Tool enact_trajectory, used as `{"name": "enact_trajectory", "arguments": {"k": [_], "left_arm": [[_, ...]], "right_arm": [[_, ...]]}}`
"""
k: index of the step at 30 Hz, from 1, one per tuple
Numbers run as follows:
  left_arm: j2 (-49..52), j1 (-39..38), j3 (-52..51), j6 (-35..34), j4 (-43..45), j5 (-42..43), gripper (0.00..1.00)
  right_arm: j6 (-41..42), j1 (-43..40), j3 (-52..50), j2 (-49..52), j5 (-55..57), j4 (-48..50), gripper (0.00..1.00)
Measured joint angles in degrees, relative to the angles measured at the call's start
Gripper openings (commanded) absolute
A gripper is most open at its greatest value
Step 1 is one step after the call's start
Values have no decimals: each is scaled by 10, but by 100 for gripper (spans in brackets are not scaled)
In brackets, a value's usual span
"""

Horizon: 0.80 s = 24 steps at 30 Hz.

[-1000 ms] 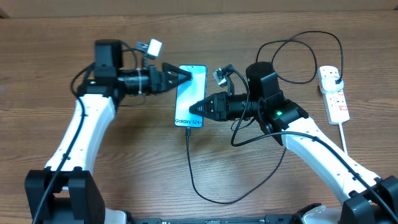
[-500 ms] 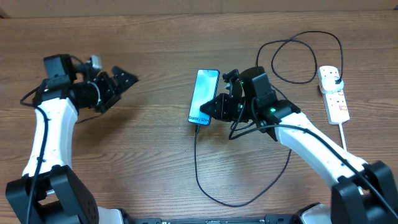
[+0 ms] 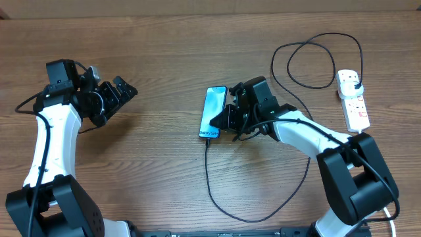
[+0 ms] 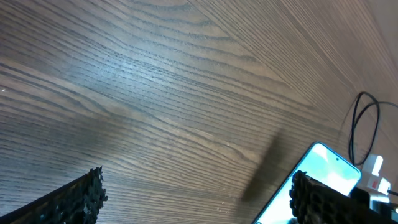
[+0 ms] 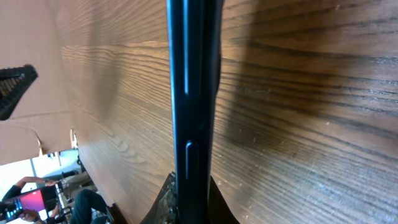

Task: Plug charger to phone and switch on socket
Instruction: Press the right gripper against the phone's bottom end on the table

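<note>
Teal phone [image 3: 214, 112] shows only its dark edge to the right wrist, seemingly pinched by right gripper [image 3: 225, 118]; left gripper [image 3: 122, 99] spread

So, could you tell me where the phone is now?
In the overhead view the phone is at the centre, gripped by the right gripper, the charger trailing from its near end.

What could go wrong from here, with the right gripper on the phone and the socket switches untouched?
1. The right gripper holds the phone only at its thin side edge. The phone looks tilted, so it could slip or twist free.
2. The charger meets the phone's lower end, so moving the phone further may tug the connector loose.
3. The socket lies far right beside the charger's loop, and a reaching arm might snag that loop.
</note>
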Motion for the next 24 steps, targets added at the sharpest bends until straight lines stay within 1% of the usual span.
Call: {"name": "enact_trajectory", "arguments": {"k": [7, 16, 21, 24], "left_arm": [[0, 0, 0, 0, -1, -2, 99], [0, 0, 0, 0, -1, -2, 100], [0, 0, 0, 0, -1, -2, 100], [0, 0, 0, 0, -1, -2, 100]], "right_arm": [[0, 0, 0, 21, -8, 47, 4], [1, 0, 0, 65, -9, 51, 4], [3, 0, 3, 82, -28, 70, 8], [4, 0, 3, 93, -33, 85, 8]]}}
